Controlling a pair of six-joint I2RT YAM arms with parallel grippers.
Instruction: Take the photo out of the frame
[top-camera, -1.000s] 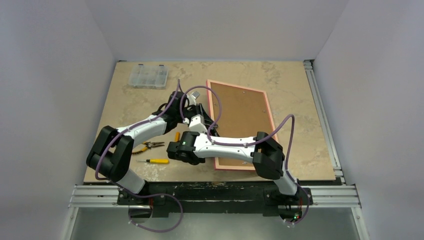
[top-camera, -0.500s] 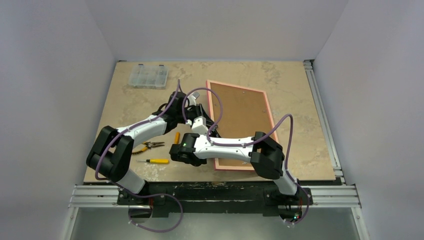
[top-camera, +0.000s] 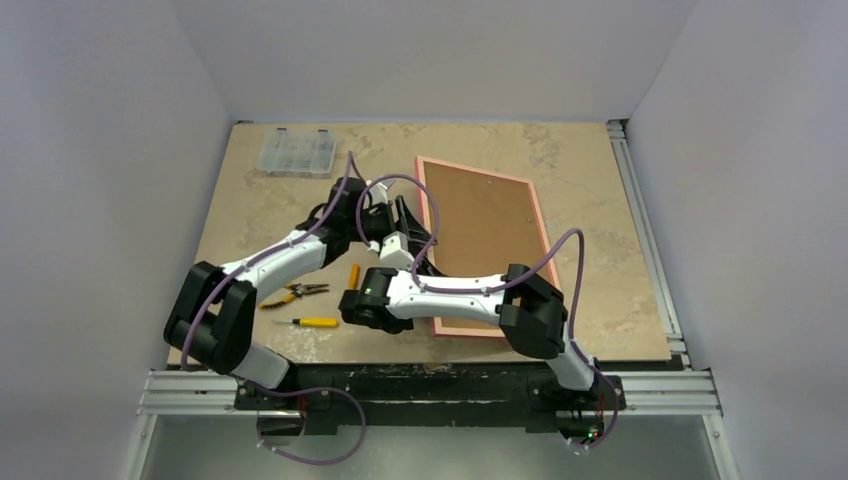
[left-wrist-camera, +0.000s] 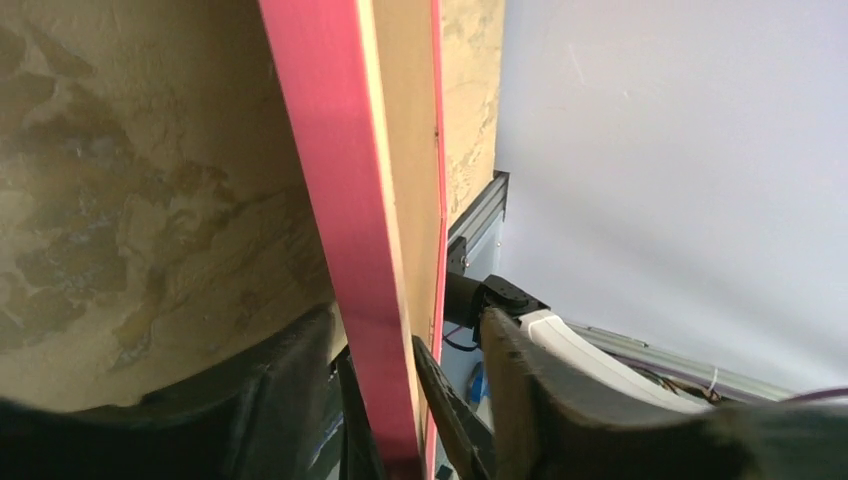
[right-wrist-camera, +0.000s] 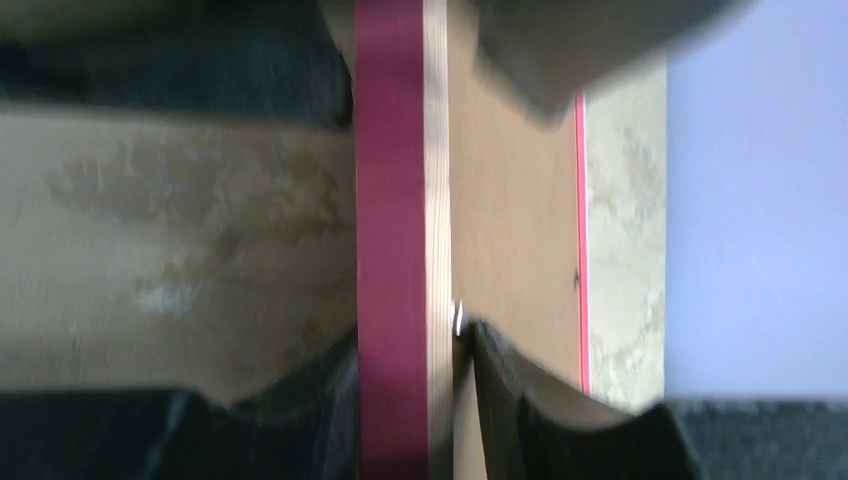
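Observation:
The pink frame (top-camera: 541, 232) is tilted face down, its left side held up off the table, with the photo's brown board back (top-camera: 485, 240) facing up; the sunset side is hidden. My left gripper (top-camera: 400, 214) is opening at the frame's left rail near its far end. My right gripper (top-camera: 426, 263) is shut on the same rail nearer to me. In the left wrist view the pink rail (left-wrist-camera: 340, 200) runs between the left gripper (left-wrist-camera: 385, 420) fingers, with the board (left-wrist-camera: 410, 150) beside it. In the right wrist view the rail (right-wrist-camera: 390, 200) sits in the right gripper (right-wrist-camera: 410, 400), one finger on the board (right-wrist-camera: 510, 230).
A clear parts box (top-camera: 293, 152) stands at the far left. Pliers (top-camera: 290, 292), a yellow screwdriver (top-camera: 310, 322) and a small orange tool (top-camera: 353, 274) lie left of the arms. An aluminium rail (top-camera: 640, 230) runs along the table's right edge.
My left arm has moved a little farther along the frame's left rail, and the frame has shifted slightly to the right. The right arm has barely moved.

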